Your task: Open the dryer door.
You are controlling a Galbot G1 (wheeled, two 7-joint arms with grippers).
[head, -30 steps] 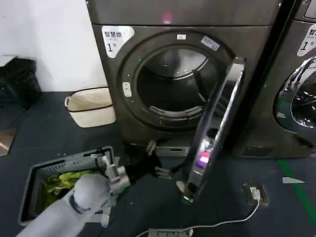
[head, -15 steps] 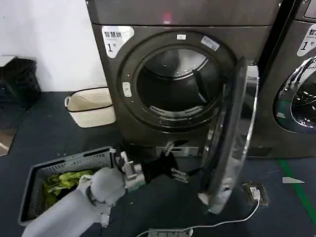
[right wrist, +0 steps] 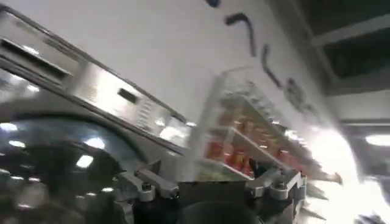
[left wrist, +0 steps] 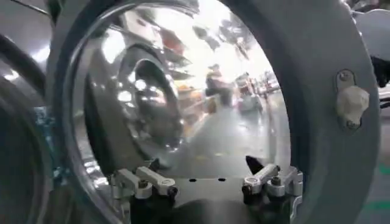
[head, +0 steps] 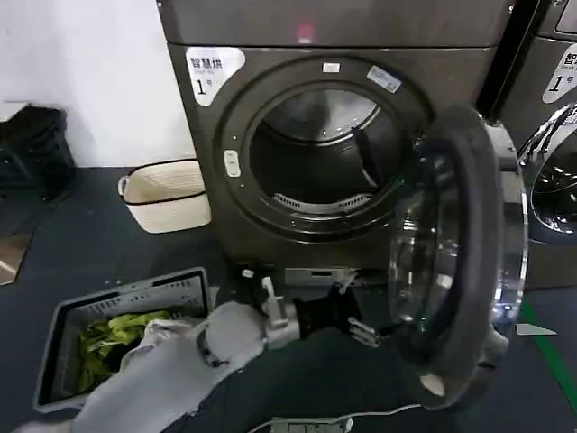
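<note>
The dryer (head: 216, 162), dark grey with a white "1" label, has its round drum mouth (head: 315, 149) uncovered. The dryer door (head: 482, 225) hangs swung out to the right, its grey-blue inner rim and bowl of glass (head: 424, 262) facing me. My left gripper (head: 365, 320) reaches low across the front, open, its fingertips close to the door's lower inner rim; I cannot tell whether they touch. In the left wrist view the open left gripper (left wrist: 204, 173) faces the door glass (left wrist: 183, 103), beside the grey rim (left wrist: 317, 91) and the white latch (left wrist: 353, 103). My right gripper (right wrist: 210, 176) is open and holds nothing.
A white basket (head: 167, 194) stands left of the dryer. A grey crate (head: 68, 316) with green laundry sits on the dark floor near my left arm. A second grey machine (head: 550, 99) stands right, behind the open door. A cable and plug strip (head: 306, 422) lie at the front.
The door has swung farther out to the right, from edge-on to showing its inner face. My left arm has followed it rightward along the dryer's base.
</note>
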